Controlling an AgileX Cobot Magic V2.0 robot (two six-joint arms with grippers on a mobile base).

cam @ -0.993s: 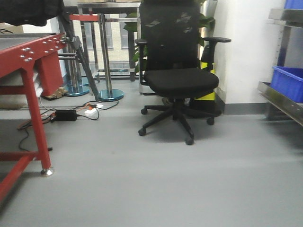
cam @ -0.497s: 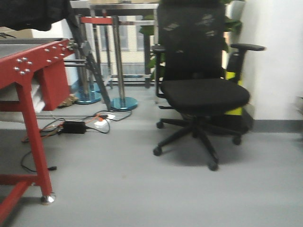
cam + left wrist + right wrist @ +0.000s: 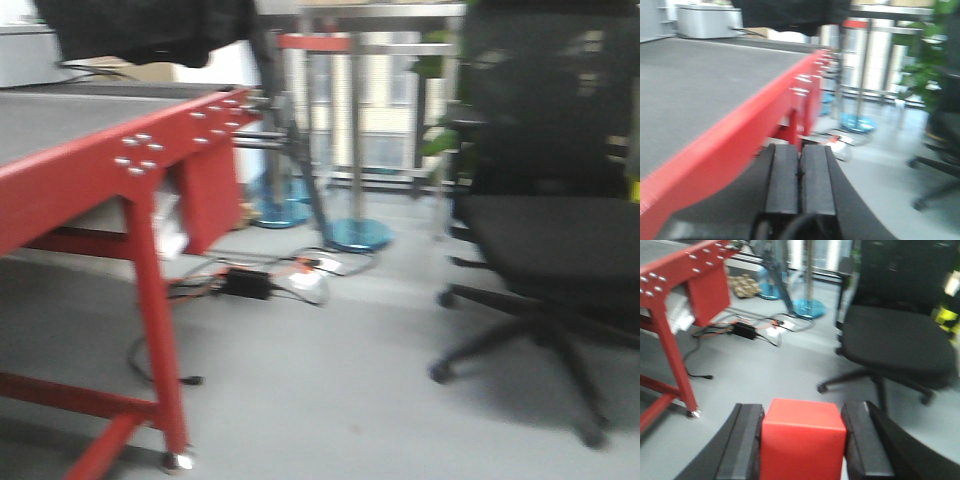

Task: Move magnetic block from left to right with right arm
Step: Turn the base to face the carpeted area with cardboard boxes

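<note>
In the right wrist view the magnetic block [image 3: 803, 440], a plain red cube, sits clamped between the two black fingers of my right gripper [image 3: 803, 437], held in the air above the grey floor. My left gripper [image 3: 800, 172] shows in the left wrist view with its two black pads pressed flat together and nothing between them; it hangs just beside the red edge of the table [image 3: 730, 150]. Neither gripper shows in the front view.
A red steel-framed table [image 3: 110, 165] with a grey top stands on the left, its leg [image 3: 160, 330] reaching the floor. A black office chair [image 3: 550, 240] is on the right. Cables and a power brick [image 3: 250, 285] lie on the floor near chrome stand bases [image 3: 355, 235].
The front view has swung left: the red table fills more of the left side, and the chair has slid towards the right edge. The picture is more blurred.
</note>
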